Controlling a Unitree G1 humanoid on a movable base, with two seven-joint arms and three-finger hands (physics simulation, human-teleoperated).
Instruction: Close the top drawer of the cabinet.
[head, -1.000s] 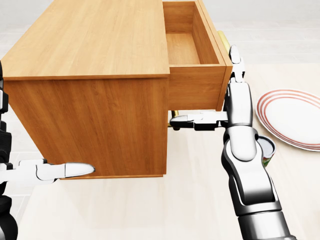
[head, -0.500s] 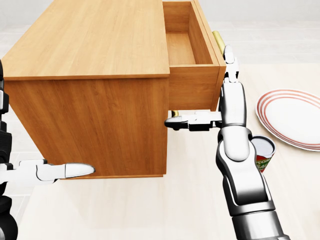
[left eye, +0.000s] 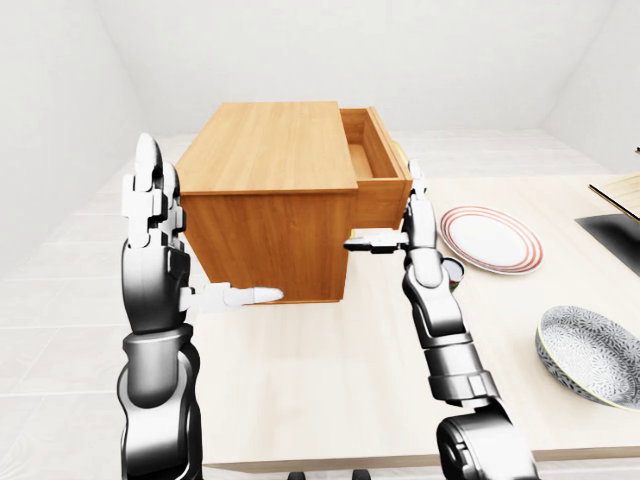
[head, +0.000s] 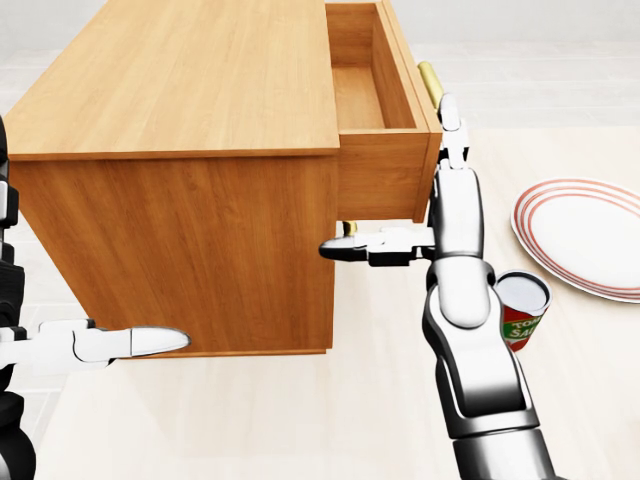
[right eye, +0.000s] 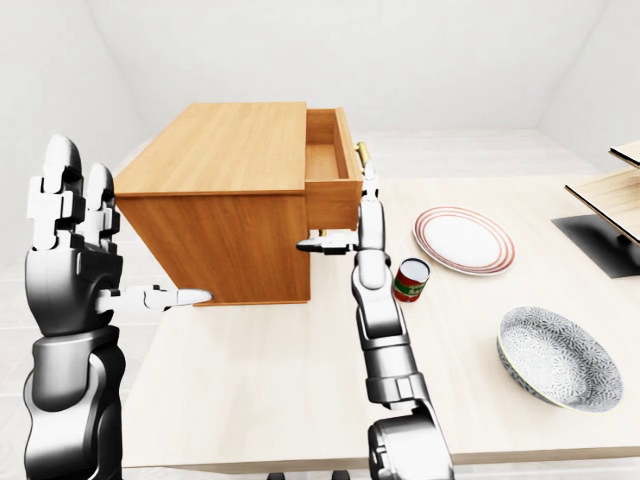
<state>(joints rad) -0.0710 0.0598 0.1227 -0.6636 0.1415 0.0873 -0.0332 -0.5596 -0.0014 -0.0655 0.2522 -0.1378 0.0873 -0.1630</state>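
Wood-grain light-brown cabinet (head: 180, 150) is sitting on the pale tabletop (head: 300, 420) at head view's left. Left robot hand (right eye: 75, 245) is hovering w/ fingers spread, beside it. Top drawer (head: 385, 120) is standing partly open. Right robot hand (head: 440, 200), fingers spread, is pressing flat vs. drawer face. Red-labelled tin can (head: 520, 308), then red-rimmed white plate (head: 585, 235), are sitting to the right.

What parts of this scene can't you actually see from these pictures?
- Drawer front and most of its brass handle: all views, facing away, right hand across them.
- Can label: head view, forearm covers part.
- Lower drawers: every view shows only the cabinet side and a bit of a brass handle.
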